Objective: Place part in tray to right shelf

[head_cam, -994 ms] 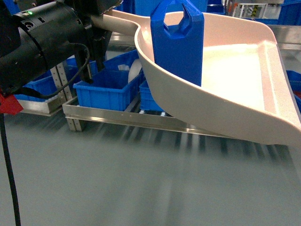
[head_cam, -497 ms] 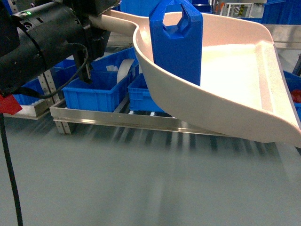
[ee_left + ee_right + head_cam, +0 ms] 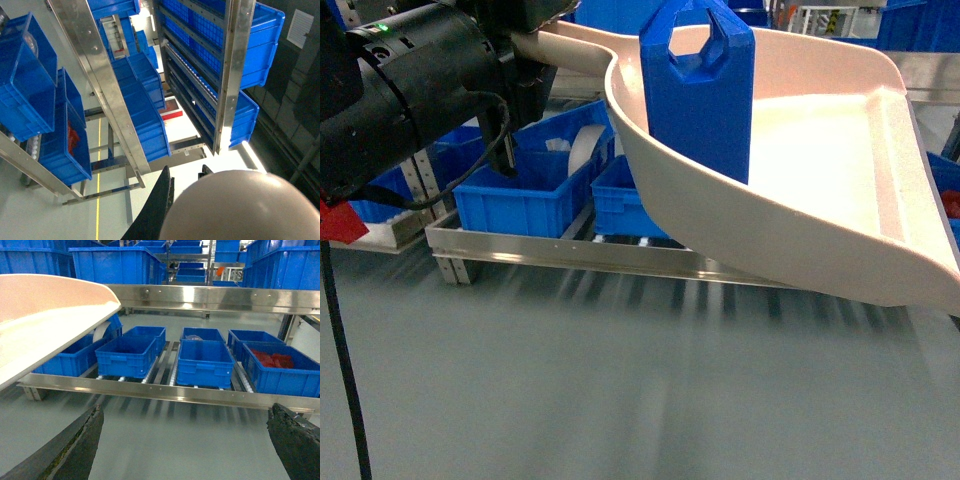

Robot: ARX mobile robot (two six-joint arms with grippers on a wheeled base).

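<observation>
part: [image 3: 698, 95] stood upright in the tray, at the handle end, handle hole on top; touching the near rim wall as far as the head view showed.
tray: [image 3: 800, 215] held off the floor, flat lip toward 4 o'clock in the head view, handle running off to 10 o'clock into the left arm.
long axis: handle-to-lip ran 10 to 4 o'clock; lip sat lower than the handle end, so the part had a downhill slide path toward the lip.
left gripper: [image 3: 525, 65] at the handle root; grip contact hidden behind the arm body in the head view, left wrist view showed only a beige rounded end [image 3: 235, 207] and one dark finger [image 3: 157, 210] – couldn't tell its closure, though it looked to be carrying the tray.
right gripper: fingers [image 3: 65, 450] spread wide at the bottom corners of the right wrist view, nothing between them.
shelf: low roller rack with blue bins [image 3: 206, 362] at 12 o'clock from the right gripper; tray edge [image 3: 55, 322] at its 10 o'clock.
nearer arm: left, already on the tray; right was free, near the lip.
risk: tilt plus travel – part could tip or slide. Keep the tray level.
</observation>
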